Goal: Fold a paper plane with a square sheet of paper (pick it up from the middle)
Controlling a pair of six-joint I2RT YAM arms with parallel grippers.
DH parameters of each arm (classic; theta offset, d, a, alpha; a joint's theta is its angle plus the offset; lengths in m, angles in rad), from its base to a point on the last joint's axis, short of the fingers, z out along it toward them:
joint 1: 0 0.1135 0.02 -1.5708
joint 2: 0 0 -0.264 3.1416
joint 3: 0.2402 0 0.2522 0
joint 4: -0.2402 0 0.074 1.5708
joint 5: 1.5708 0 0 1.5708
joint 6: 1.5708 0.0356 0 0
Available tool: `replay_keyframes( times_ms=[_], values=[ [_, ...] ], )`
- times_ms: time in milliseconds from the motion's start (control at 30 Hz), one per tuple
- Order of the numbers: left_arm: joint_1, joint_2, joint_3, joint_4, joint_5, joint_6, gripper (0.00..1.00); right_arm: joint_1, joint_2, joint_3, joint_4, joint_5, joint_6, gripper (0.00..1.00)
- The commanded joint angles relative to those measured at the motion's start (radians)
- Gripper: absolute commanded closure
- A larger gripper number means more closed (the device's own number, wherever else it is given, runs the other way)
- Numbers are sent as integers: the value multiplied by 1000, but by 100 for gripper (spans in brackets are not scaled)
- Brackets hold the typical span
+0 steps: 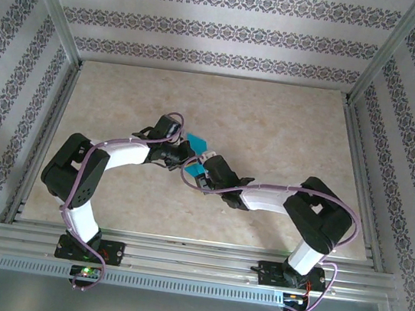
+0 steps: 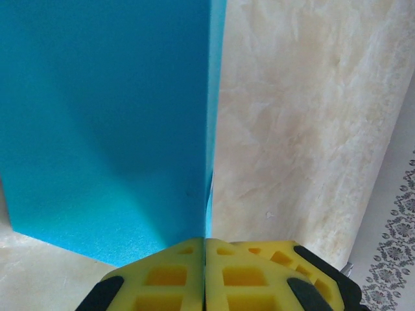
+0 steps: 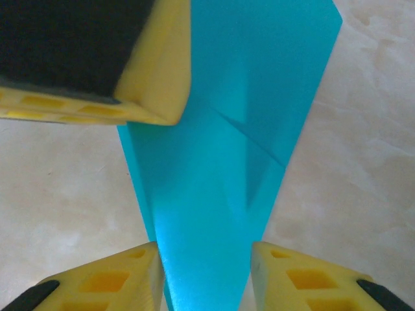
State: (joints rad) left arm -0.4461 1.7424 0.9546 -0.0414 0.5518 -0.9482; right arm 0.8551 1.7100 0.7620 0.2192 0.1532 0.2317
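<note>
We see the left gripper [image 2: 205,249] with its yellow jaws pressed tight on the teal-blue folded paper plane [image 3: 220,162]. The plane is held over the middle of the tan table [image 1: 288,128]. It is long and thin. Its wide end is by the left gripper. Its pointy end aims at the right gripper [image 3: 204,259] and sits between those jaws, which are spread apart.
</note>
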Motion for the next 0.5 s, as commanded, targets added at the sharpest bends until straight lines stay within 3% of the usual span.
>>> replay_keyframes(
  times_ms=[0, 200, 300, 467],
  values=[
    [-15, 21, 28, -64, -5, -7, 92, 7, 26, 29, 39, 28, 14, 63],
    [-14, 24, 59, -110, -21, 7, 87, 10, 17, 5, 38, 11, 17, 74],
    [-12, 31, 80, -139, -40, 21, 78, 12, -2, -20, 41, 9, 13, 75],
    [-5, 48, 101, -159, -46, 37, 77, 12, -24, -42, 44, -1, 3, 76]
  ],
)
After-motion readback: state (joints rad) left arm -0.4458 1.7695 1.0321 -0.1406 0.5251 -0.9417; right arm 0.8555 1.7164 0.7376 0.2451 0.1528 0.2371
